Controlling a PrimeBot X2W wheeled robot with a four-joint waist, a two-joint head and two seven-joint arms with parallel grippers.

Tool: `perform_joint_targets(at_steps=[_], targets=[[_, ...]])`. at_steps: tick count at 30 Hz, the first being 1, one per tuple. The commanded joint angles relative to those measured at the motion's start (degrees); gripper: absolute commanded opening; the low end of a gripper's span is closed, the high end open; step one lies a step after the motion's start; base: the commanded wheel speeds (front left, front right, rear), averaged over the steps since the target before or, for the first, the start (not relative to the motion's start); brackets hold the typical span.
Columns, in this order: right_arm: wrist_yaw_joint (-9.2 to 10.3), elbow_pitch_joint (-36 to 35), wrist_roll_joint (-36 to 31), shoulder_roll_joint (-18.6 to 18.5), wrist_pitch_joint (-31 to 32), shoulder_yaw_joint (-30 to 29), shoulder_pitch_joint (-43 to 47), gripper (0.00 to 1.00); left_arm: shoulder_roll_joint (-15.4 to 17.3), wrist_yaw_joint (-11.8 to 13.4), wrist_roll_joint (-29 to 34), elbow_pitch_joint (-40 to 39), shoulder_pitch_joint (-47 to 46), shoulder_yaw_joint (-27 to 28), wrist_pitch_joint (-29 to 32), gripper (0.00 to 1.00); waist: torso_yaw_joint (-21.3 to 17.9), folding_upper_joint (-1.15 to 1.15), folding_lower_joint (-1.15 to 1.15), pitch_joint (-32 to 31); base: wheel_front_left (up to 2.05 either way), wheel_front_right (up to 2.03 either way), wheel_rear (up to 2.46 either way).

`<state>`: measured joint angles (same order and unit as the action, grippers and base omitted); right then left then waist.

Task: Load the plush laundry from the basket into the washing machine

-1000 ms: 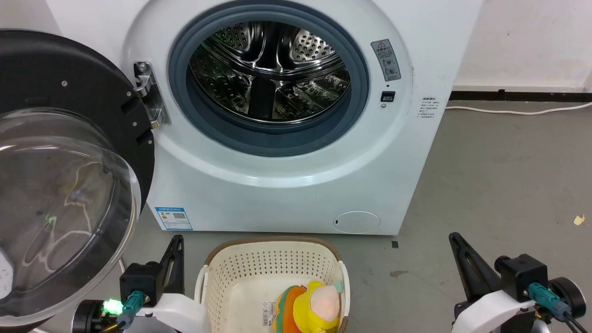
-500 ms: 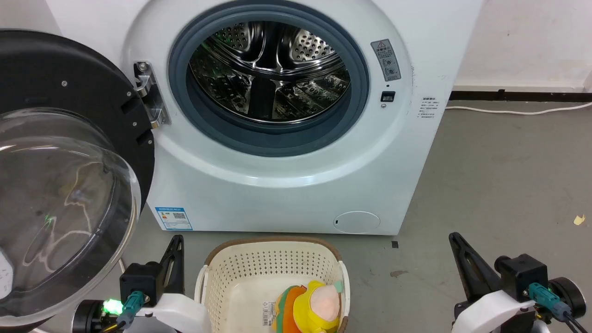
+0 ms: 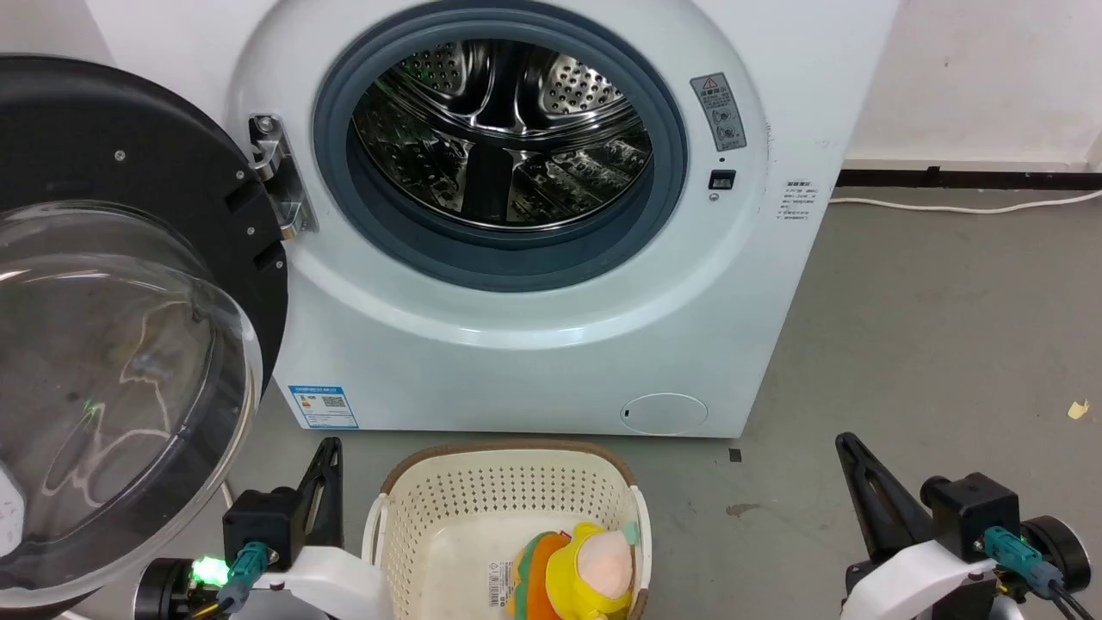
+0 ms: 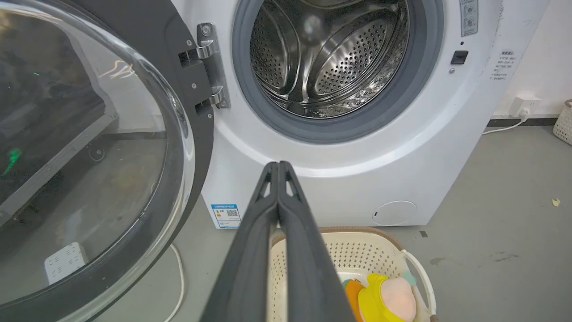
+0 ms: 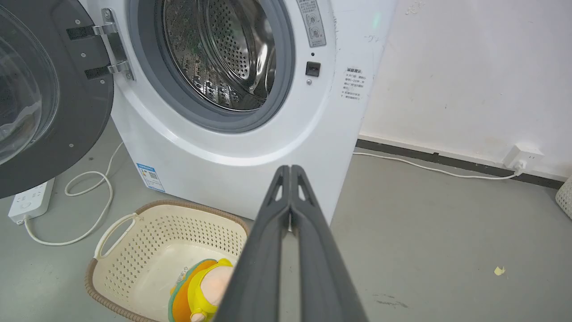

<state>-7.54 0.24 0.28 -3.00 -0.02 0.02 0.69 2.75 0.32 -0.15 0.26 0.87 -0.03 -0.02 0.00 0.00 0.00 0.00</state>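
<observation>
Plush laundry (image 3: 575,573) down inside the basket (image 3: 508,482), close against its right wall in the head view, yellow body and pale peach head uppermost, orange back turned toward the barcode label (image 3: 495,585) on the basket bottom. Basket on the grey floor (image 3: 930,344) just in front of the washing machine (image 3: 516,362), between the two arms. Door (image 3: 112,284) swung wide to the left on its hinge (image 3: 280,176), glass bulge facing out; grey-blue door ring (image 3: 392,241) and shiny perforated drum (image 3: 504,129) fully exposed. Left gripper (image 4: 278,164) closed, dark fingers pressed together right to the tips, gripping nothing, just left of the basket and pointed at the washer's front. Right gripper (image 5: 290,167) likewise closed and empty, out to the right of the basket, well apart from the toy. Blue label (image 3: 323,406) at the washer's lower left corner; white power strip (image 5: 27,203) with a looped cable (image 5: 89,197) on the floor below the open door; wall socket (image 5: 520,156) low on the white wall to the right
</observation>
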Motion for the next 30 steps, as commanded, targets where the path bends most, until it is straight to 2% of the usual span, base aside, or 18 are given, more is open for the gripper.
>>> perform_joint_targets(at_steps=[1,16,17,30], targets=[[0.05,-0.24,-0.28,0.13,0.02,-0.02,-0.69,0.00,0.12,-0.32,0.15,-0.26,-0.87,0.03,0.02,0.00,0.00,0.00,0.00,0.00,0.00,0.00,0.00],[0.05,-0.24,-0.28,0.13,0.02,-0.02,-0.69,0.00,0.12,-0.32,0.15,-0.26,-0.87,0.03,0.02,0.00,0.00,0.00,0.00,0.00,0.00,0.00,0.00],[0.00,0.00,0.00,0.00,0.00,0.00,0.00,1.00,0.00,0.00,0.00,0.00,0.00,0.00,0.00,1.00,0.00,0.00,0.00,0.00,0.00,0.00,0.00],[0.00,0.02,1.17,0.01,-1.17,-0.69,0.09,1.00,0.01,0.17,-0.72,-0.27,-0.05,-0.70,-1.17,1.00,-0.16,0.00,0.00,0.38,0.00,0.00,0.00]])
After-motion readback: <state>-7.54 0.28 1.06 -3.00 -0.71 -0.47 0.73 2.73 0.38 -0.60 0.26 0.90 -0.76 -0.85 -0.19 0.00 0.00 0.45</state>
